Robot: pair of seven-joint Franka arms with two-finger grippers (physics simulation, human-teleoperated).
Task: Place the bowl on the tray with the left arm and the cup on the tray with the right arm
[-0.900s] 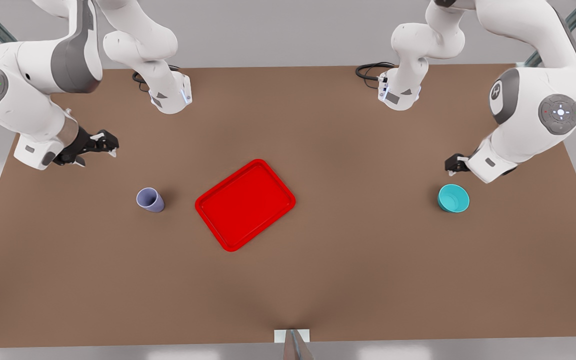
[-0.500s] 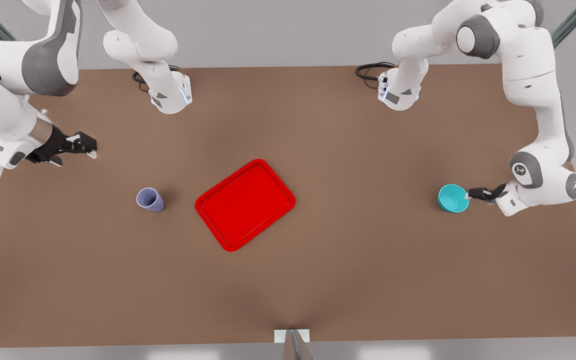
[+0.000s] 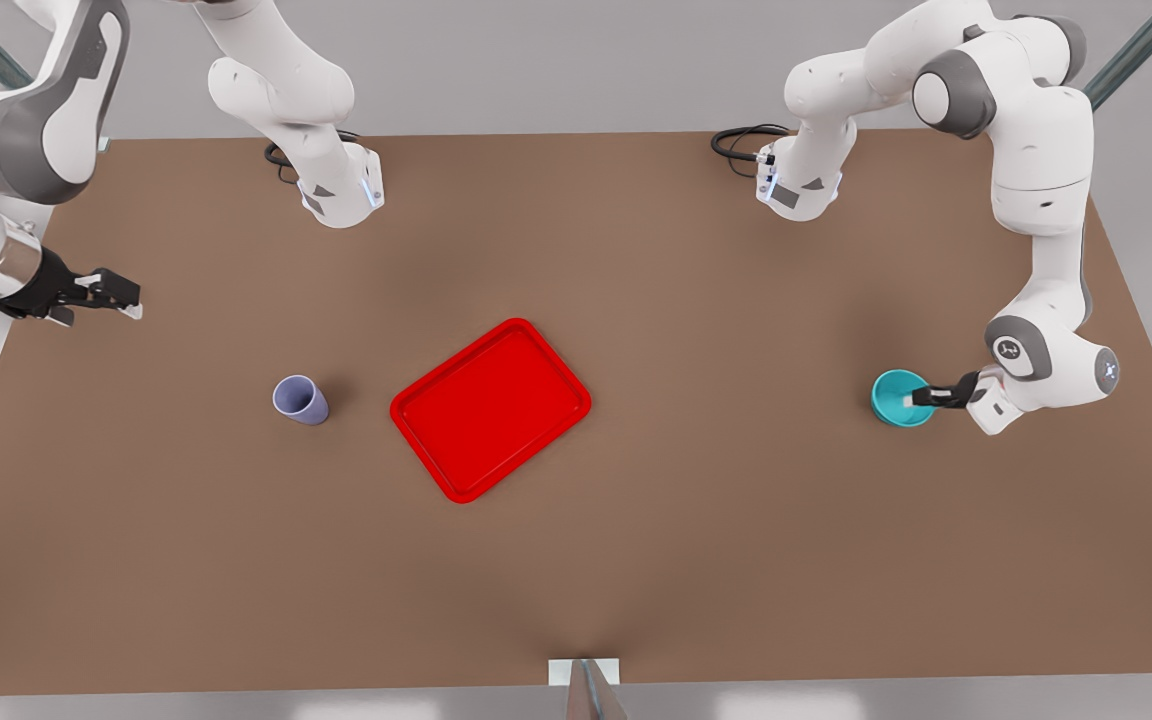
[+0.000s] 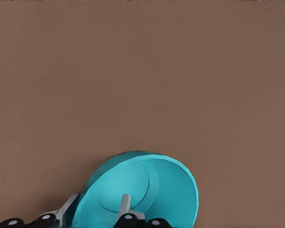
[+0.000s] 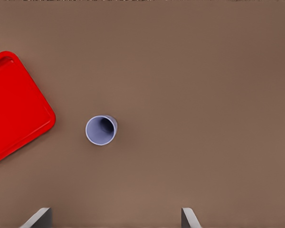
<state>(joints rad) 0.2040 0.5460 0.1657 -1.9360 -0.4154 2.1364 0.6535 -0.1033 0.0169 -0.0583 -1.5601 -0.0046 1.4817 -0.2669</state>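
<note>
Straddling the bowl point(image 3: 894, 398) rim, left gripper point(image 3: 921, 397) unclosed; right gripper point(image 3: 114, 297) spread, cup point(image 3: 300, 400) well apart.

A simulated robot lab: a plain brown table point(image 3: 636, 560) between two mounted white arms, grey surroundings.

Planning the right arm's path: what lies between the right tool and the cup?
Bare brown table. In the front view the right tool hangs apart from the cup, with nothing between.
</note>
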